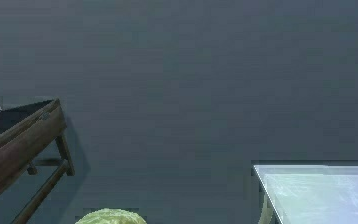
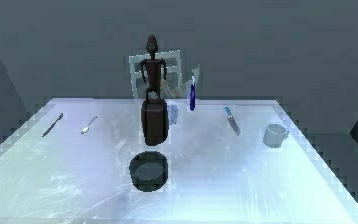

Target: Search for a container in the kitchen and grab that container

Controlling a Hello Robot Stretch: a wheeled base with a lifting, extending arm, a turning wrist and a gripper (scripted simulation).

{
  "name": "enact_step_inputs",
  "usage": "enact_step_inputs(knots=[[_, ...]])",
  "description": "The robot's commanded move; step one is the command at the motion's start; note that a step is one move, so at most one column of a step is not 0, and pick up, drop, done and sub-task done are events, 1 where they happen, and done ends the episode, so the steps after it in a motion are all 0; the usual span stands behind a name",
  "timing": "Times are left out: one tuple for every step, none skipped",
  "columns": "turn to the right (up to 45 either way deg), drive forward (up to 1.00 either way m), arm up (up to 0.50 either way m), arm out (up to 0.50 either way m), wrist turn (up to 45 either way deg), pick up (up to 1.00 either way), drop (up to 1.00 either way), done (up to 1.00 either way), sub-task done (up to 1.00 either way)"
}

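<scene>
Pale tabletop (image 2: 242,185), squat dark round container (image 2: 147,170)

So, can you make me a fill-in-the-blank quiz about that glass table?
In the arm side view, the dark bowl is the thing nearest the picture's ____ edge.
The pale cup stands toward the glass table's ____ side.
The slim grey knife lies near its ____ edge.
Missing words: bottom; right; left.
</scene>
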Motion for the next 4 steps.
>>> enact_step_inputs(knots=[[0.0,0.00,0.26,0.00,0.0,0.00,0.00,0.00,0.00],[0.0,0.00,0.00,0.26,0.0,0.00,0.00,0.00,0.00],[0.0,0.00,0.00,0.00,45.0,0.00,0.00,0.00,0.00],[0.0,0.00,0.00,0.00,45.0,0.00,0.00,0.00,0.00]])
